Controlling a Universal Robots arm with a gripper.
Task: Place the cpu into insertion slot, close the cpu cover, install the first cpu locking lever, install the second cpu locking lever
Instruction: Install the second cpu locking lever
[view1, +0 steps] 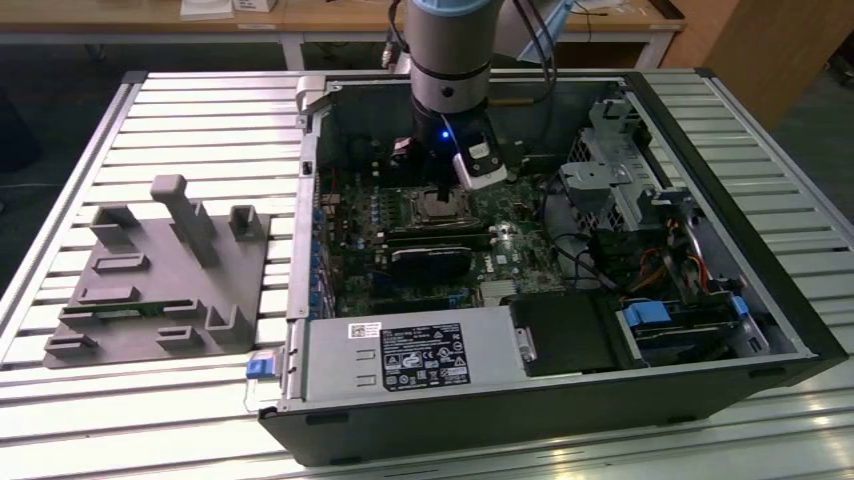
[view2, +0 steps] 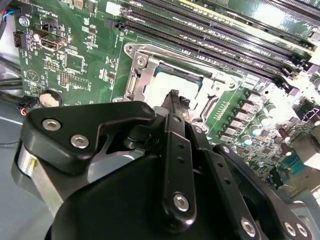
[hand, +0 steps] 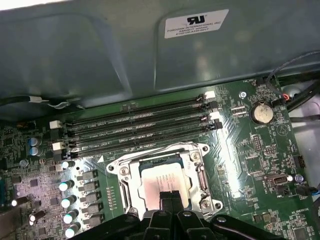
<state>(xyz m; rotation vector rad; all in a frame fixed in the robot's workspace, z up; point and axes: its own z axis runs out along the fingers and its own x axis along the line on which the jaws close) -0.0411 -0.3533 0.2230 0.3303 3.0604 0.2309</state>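
- One tool (hand: 171, 199), mine, hangs low over the insertion slot (hand: 165, 182) inside the open computer case (view1: 747, 300); my fingers (view2: 172, 107) are pressed together, their tips at the cpu's face, pinching nothing.
- The cpu (hand: 162, 182), pale silver-grey, lies flat in the slot, framed by the silvery metal rim in both wrist views.
- The cpu cover (view2: 145, 67): a metal frame around the socket; I cannot tell whether it is fully down.
- Long black memory slots (hand: 140, 127) run just beside the socket on the green motherboard (hand: 260, 150).
- In the exterior view, a grey fixture block (view1: 160, 280) sits on the table (view1: 200, 110), well apart, on that view's left.
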